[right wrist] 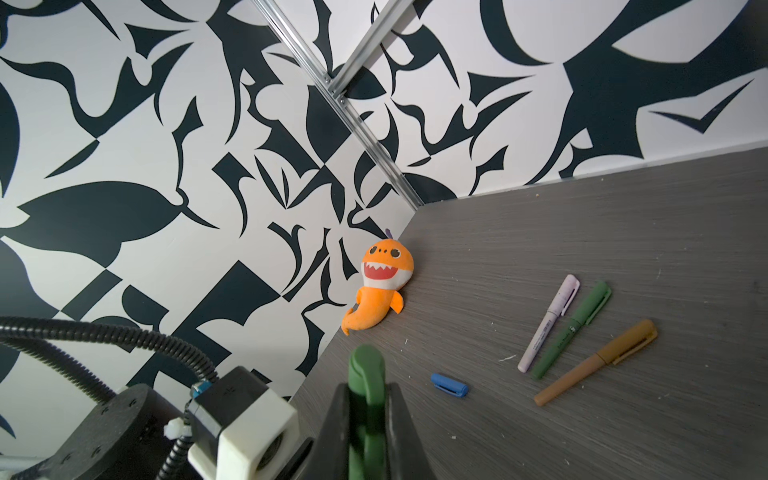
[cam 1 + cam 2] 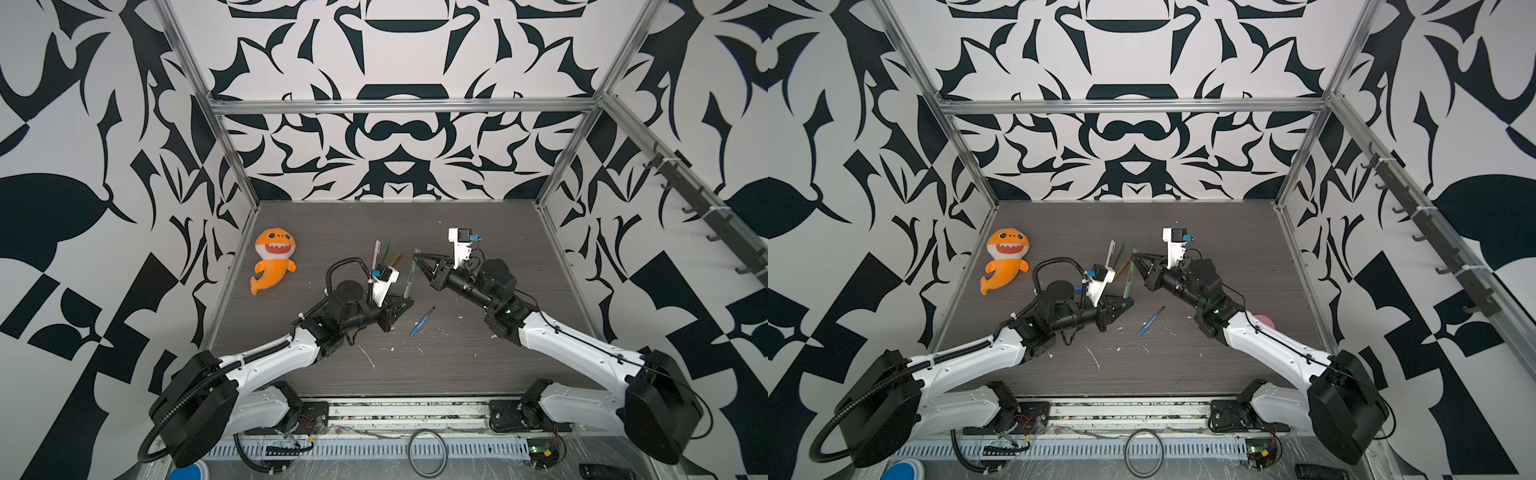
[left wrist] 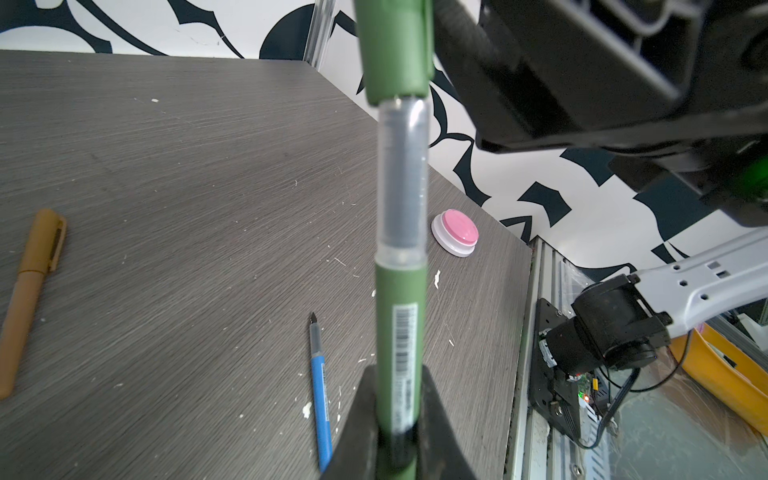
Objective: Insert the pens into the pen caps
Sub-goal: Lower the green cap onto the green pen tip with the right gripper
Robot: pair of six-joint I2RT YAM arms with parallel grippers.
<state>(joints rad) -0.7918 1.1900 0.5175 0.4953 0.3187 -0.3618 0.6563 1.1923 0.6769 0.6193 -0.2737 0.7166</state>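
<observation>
As left end effector [image 3: 400, 386] grips green pen [image 3: 401, 316], tip sits inside cap [image 3: 392, 50].

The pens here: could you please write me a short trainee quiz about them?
1. True or false: the blue pen is capped.
2. The right gripper holds: A) green cap, B) blue pen, C) nothing.
3. How many capped pens lie on the table?
Key: 1 false; 2 A; 3 three: pink pen, green pen, brown pen.
</observation>
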